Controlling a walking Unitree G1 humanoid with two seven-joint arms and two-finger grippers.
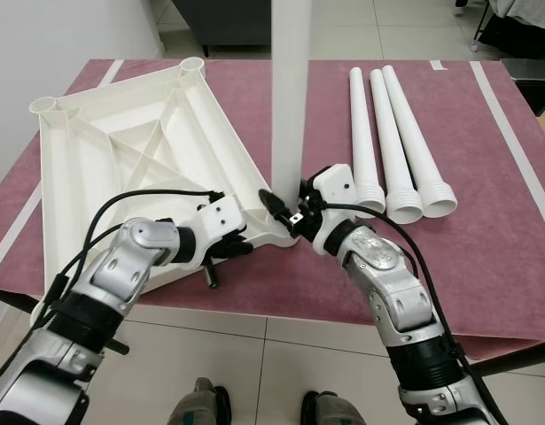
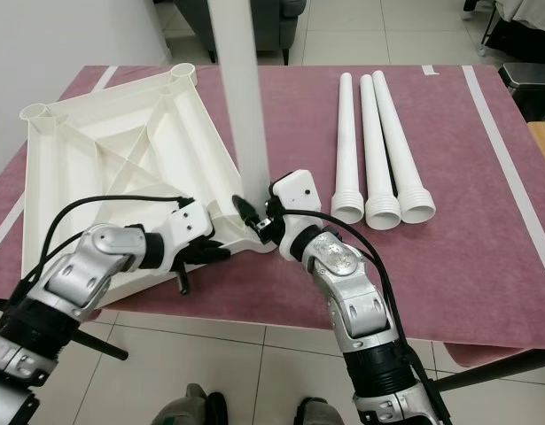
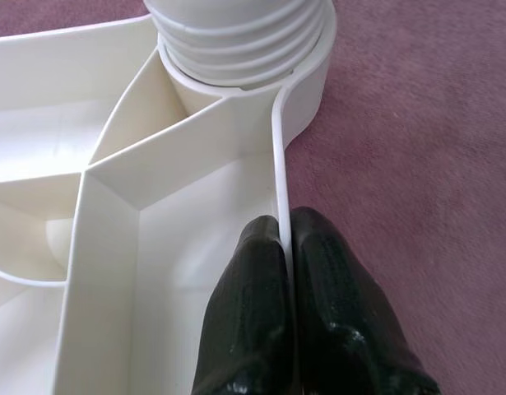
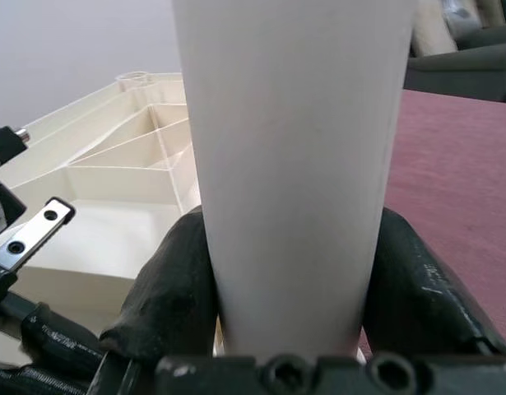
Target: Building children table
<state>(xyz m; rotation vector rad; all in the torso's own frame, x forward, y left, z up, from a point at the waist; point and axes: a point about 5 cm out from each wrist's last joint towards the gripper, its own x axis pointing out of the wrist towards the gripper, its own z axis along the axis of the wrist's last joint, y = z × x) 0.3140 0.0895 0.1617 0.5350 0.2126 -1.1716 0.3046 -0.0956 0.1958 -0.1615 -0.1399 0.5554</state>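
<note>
The right gripper (image 4: pixel 290 329) clamped a smooth white tube leg (image 1: pixel 288 97) standing upright in the corner socket of the ribbed plastic tabletop (image 1: pixel 139 150), just to the six o'clock side of the mat's (image 1: pixel 485 257) middle. The left gripper (image 3: pixel 287 247) pinched the tabletop's thin rim. Three spare legs (image 1: pixel 392 142) lay at two o'clock.

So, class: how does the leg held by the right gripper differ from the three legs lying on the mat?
The held leg stands upright; the three loose legs lie flat. The held leg sits in the tabletop's corner socket, clamped by the right gripper; the loose legs lie side by side, apart from the tabletop, untouched. All are white tubes.
</note>
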